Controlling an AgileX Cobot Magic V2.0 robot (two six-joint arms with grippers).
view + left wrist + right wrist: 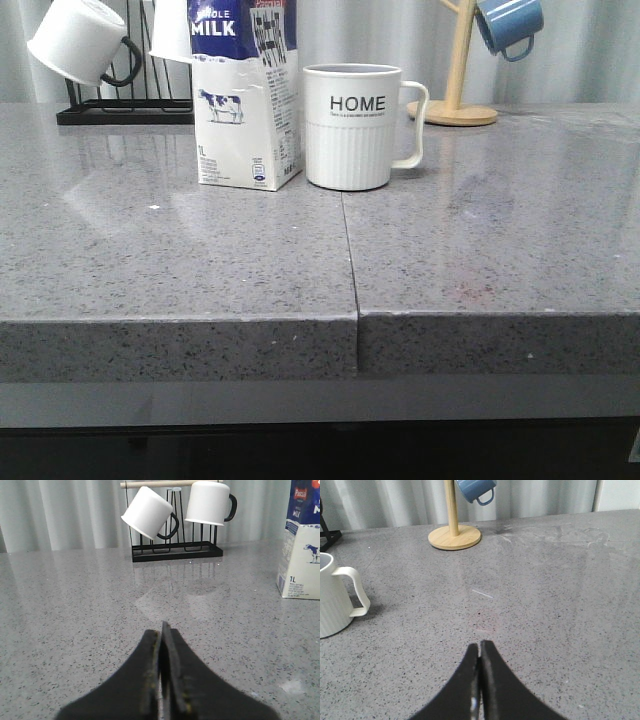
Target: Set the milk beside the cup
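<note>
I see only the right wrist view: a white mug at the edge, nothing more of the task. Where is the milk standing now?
Observer: In the front view the milk stands upright on the table, directly at the left side of the cup, very near it.
Operator: Is the left gripper holding the carton?
Observer: No. The left gripper is shut on nothing, apart from the carton.
Operator: What is printed on the cup?
Observer: "HOME" in black letters, and its handle points away from the milk.
</note>
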